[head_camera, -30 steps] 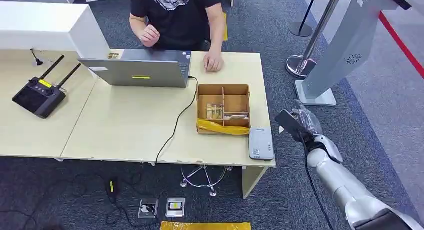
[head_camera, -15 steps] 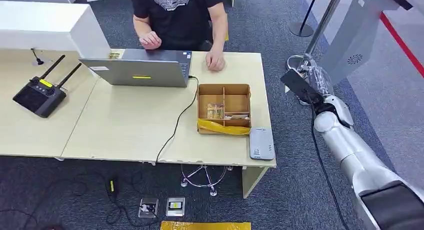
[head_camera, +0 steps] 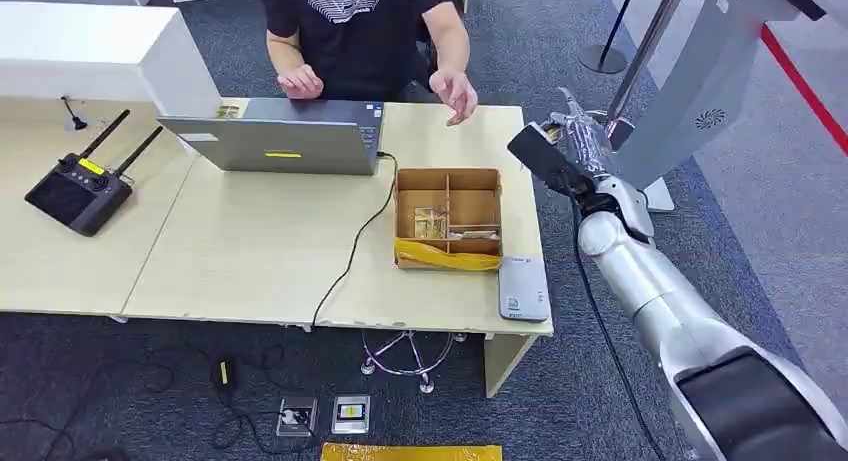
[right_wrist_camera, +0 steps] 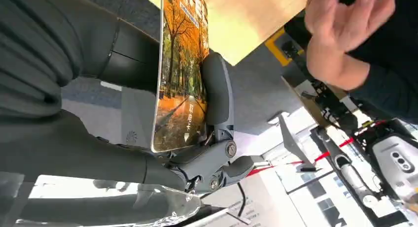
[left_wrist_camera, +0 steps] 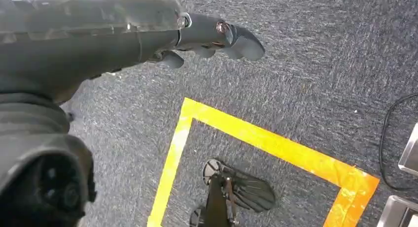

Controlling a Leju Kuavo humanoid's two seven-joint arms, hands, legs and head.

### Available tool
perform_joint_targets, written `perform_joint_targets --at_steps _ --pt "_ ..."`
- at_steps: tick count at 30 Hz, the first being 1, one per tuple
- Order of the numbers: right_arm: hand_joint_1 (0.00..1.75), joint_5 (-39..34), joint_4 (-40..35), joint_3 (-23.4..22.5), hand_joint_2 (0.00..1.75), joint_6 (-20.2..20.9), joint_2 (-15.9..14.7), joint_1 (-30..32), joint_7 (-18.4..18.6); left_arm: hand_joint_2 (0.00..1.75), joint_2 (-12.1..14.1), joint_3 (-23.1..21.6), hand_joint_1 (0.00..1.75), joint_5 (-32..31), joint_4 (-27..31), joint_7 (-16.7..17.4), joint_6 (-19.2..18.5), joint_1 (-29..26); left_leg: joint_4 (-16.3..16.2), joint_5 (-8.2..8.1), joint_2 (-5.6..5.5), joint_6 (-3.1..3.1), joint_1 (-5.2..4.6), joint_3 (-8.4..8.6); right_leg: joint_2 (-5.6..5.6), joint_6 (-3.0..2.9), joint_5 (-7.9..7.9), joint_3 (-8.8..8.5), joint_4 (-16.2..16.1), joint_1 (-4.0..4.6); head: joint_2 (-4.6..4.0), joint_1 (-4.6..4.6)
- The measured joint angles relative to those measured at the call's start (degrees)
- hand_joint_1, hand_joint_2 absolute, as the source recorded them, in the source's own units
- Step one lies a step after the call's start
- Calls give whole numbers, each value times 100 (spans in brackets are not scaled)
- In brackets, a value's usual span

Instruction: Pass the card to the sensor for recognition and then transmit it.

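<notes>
My right hand (head_camera: 578, 146) is raised just off the table's right edge, beyond the cardboard box, and grips the card (head_camera: 541, 157), whose dark back faces me. In the right wrist view the card (right_wrist_camera: 180, 74) shows an autumn-tree picture, pinched between the thumb and the dark fingers (right_wrist_camera: 217, 96). The grey card sensor (head_camera: 522, 288) lies flat at the table's front right corner, nearer me than the hand. A person's hand (head_camera: 457, 93) hovers open above the table's far edge, left of the card. My left hand (left_wrist_camera: 217, 35) hangs over the carpet, fingers extended, holding nothing.
A compartmented cardboard box (head_camera: 447, 219) sits between sensor and person. A laptop (head_camera: 280, 141) and its cable lie to the left, a black remote controller (head_camera: 80, 191) far left. A grey kiosk (head_camera: 690, 91) and stanchion base (head_camera: 598, 131) stand right of my arm.
My right arm swung up and leftward with the card, from low beside the table to its far right edge. The person's hand lifted off the table and opened.
</notes>
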State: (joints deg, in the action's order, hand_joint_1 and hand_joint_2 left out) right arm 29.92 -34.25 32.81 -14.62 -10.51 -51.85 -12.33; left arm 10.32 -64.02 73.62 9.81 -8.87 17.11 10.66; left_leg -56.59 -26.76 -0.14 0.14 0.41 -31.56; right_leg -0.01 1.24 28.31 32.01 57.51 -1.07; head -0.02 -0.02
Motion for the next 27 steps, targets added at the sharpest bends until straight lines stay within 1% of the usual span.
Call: perform_joint_targets --at_steps 4,8,17,23,27 --pt "175 59 2 26 175 -107 179 9 92 0 15 -41 0 -94 0 -13 -82 1 0 0 0 0 0 0 -2 0 0 2 -1 0 0 2" --pt "175 112 4 28 175 -151 264 37 136 0 24 -59 0 -125 0 -20 -122 -1 0 0 0 0 0 0 -1 0 0 2 -1 0 0 2" --pt "175 160 4 31 175 -153 317 81 153 0 46 -94 0 -144 0 -20 -153 -1 0 0 0 0 0 0 -1 0 0 2 -1 0 0 0" --pt "175 376 4 28 175 -158 330 90 282 0 50 -96 0 -155 0 -20 -157 -2 0 0 0 0 0 -1 -2 -1 1 3 -1 0 0 0" --pt "175 658 4 20 175 -160 332 118 321 0 50 -96 0 -162 0 -20 -157 -2 0 0 0 0 0 -1 -3 -1 1 3 -1 0 0 0"
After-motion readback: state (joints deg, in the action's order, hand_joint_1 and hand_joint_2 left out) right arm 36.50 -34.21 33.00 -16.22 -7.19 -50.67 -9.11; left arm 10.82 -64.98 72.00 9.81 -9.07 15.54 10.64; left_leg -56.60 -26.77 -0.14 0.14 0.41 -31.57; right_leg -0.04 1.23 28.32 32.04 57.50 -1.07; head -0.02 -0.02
